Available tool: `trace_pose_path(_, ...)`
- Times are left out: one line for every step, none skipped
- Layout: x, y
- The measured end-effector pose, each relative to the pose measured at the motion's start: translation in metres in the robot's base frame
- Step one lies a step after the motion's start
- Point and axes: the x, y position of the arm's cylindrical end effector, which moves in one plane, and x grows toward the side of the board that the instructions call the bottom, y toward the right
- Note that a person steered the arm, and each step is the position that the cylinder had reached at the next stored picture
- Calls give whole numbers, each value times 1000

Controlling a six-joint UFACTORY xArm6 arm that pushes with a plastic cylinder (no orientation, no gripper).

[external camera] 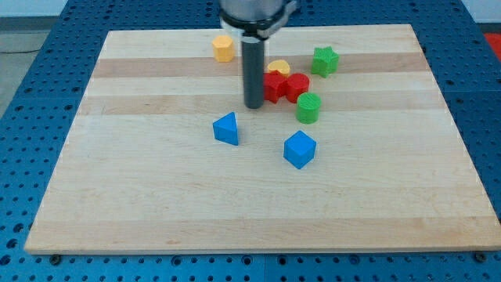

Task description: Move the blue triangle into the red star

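Note:
The blue triangle (226,128) lies near the board's middle. Two red blocks sit together to its upper right: one (273,84) partly behind my rod and one (297,86) to its right; one of them looks star-shaped, but I cannot tell which. My tip (254,106) stands on the board just left of the red blocks, above and right of the blue triangle, and apart from the triangle.
A blue cube (299,149) lies right of the triangle. A green cylinder (308,108) sits below the red blocks, a green star (325,60) at the upper right. A yellow block (279,67) sits behind the reds, an orange hexagon (224,48) near the top edge of the wooden board (156,204).

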Motion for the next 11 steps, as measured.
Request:
trace_pose_path(2, -29)
trace_pose_path(17, -66)
trace_pose_path(53, -83)
trace_pose_path(81, -76)
trace_pose_path(82, -47)
trace_pose_path(73, -24)
trace_pose_path(58, -6)
trace_pose_path(41, 5)
trace_pose_path(28, 10)
trace_pose_path(36, -18)
trace_pose_path(33, -44)
